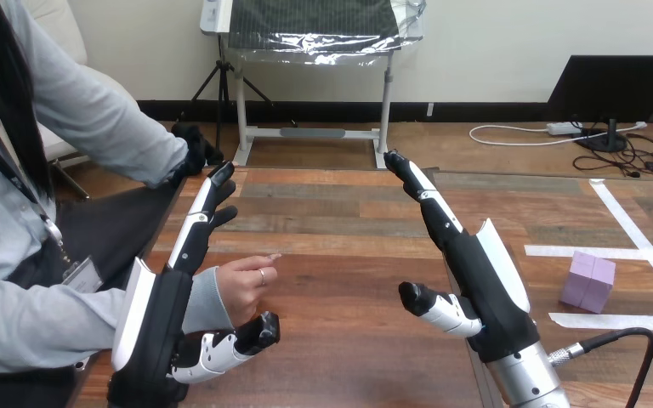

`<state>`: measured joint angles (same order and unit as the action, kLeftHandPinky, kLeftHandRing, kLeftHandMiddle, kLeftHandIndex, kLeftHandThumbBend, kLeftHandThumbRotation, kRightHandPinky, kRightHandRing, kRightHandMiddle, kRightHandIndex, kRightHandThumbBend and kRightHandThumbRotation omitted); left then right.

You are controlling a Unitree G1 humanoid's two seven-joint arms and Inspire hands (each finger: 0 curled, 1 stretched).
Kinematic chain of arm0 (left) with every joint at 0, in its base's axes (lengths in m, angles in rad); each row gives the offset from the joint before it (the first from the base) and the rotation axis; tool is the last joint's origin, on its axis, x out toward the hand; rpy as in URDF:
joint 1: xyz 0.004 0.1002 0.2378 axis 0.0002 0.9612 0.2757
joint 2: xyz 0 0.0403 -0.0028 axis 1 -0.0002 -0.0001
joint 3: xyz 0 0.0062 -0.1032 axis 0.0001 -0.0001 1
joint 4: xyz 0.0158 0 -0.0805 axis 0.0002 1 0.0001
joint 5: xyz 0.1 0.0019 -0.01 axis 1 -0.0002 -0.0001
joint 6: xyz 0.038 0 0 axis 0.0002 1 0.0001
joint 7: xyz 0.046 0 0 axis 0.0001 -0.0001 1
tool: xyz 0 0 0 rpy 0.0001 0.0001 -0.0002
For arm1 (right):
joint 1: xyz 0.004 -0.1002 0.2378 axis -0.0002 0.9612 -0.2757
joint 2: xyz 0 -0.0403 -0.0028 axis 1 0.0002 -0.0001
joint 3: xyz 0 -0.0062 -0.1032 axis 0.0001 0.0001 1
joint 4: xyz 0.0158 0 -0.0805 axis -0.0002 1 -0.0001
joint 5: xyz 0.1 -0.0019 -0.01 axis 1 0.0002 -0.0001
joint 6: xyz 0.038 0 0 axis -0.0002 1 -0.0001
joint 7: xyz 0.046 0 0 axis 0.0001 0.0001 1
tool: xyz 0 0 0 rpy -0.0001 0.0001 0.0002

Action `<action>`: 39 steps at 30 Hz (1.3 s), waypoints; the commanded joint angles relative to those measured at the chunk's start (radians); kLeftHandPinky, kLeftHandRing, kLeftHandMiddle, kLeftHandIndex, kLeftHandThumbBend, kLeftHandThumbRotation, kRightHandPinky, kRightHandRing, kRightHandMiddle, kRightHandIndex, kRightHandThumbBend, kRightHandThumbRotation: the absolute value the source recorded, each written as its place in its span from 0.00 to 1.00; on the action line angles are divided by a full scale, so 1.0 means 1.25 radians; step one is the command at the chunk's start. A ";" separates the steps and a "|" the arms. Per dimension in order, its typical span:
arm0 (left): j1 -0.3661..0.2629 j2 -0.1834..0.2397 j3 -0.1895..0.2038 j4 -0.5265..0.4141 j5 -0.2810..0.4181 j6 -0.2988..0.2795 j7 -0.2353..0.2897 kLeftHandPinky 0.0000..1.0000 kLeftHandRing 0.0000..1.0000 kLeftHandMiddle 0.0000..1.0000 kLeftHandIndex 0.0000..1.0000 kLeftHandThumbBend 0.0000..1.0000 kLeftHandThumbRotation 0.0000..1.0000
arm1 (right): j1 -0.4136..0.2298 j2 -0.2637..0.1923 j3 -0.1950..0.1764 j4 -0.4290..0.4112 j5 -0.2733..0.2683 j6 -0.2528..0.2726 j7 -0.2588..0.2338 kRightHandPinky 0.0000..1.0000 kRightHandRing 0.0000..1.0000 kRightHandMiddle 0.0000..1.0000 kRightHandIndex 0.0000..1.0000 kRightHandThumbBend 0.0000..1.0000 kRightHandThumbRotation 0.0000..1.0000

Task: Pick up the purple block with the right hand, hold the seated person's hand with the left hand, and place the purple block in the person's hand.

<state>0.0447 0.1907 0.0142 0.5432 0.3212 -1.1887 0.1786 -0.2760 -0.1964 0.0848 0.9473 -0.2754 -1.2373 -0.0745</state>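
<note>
The black, white-shelled left hand [163,310] stands upright at the left edge of the wooden bench [349,255], its jointed fingers [195,234] straight and pointing away, thumb stretched sideways. The matching right hand [486,285] rises from its silver forearm [527,378] near the front edge, fingers straight, thumb spread inward.
</note>
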 commanded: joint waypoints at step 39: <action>-0.029 -0.009 0.000 -0.015 -0.018 -0.002 -0.003 0.88 0.94 0.97 0.95 1.00 0.84 | -0.087 -0.082 -0.048 -0.042 -0.091 0.091 -0.119 0.91 0.96 0.94 0.92 1.00 0.99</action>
<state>0.0447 0.1892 0.0141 0.5434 0.3197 -1.1887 0.1756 -0.2801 -0.2515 0.0608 0.9393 -0.3864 -1.1430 -0.1834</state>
